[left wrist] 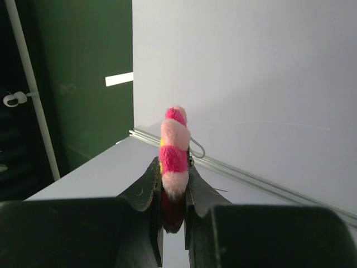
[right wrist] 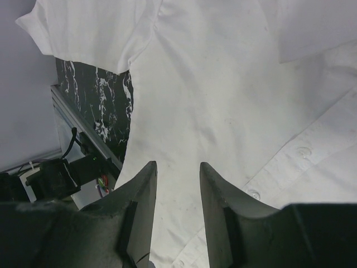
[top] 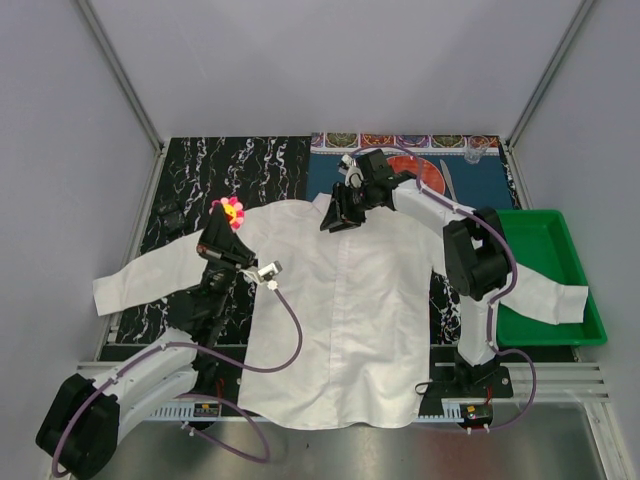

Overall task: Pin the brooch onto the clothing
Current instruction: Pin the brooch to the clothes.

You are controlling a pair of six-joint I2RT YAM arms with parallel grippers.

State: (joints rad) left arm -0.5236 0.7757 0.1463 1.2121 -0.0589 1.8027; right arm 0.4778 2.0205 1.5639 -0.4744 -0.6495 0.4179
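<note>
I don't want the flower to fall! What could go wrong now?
1. The left gripper pinches only the bottom of the brooch, so it might slip or twist.
2. The shirt lies loose and the right gripper is open, holding nothing, so the cloth might bunch up when the brooch is pushed in.
3. A purple cable loops over the shirt and might drag it.

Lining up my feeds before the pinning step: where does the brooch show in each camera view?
Top external: the brooch is upper left, by the shirt shoulder, held in the left gripper.
Left wrist: the brooch is centre frame, edge-on, clamped in that gripper.
Right wrist: not in view; only shirt below the open right gripper.
Shared landmark: the left gripper, seen in the top and left wrist views.
</note>
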